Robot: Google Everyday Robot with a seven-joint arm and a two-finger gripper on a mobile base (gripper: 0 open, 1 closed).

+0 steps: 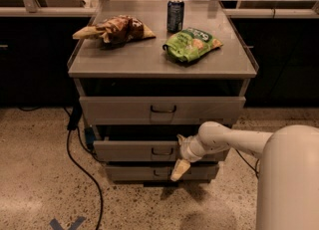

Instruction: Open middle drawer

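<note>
Where the speckled floor meets a dark wall, a grey metal table stands with three drawers stacked under its top. The robot's white body fills the five o'clock corner of the view, and its arm reaches toward nine o'clock, across the drawer fronts. The top drawer has the tallest front. Below it, under a dark gap, is the middle drawer, and the bottom drawer is the lowest. The gripper is in front of the middle drawer, just beside its small dark handle at the handle's three o'clock. Its jaws are apart, one tip up toward twelve o'clock and the longer cream one hanging toward six o'clock, over the bottom drawer's front. On the tabletop lie a brown snack bag at ten o'clock, a green snack bag at four o'clock and a dark can at twelve o'clock. A black cable trails over the floor at the table's eight o'clock.
</note>
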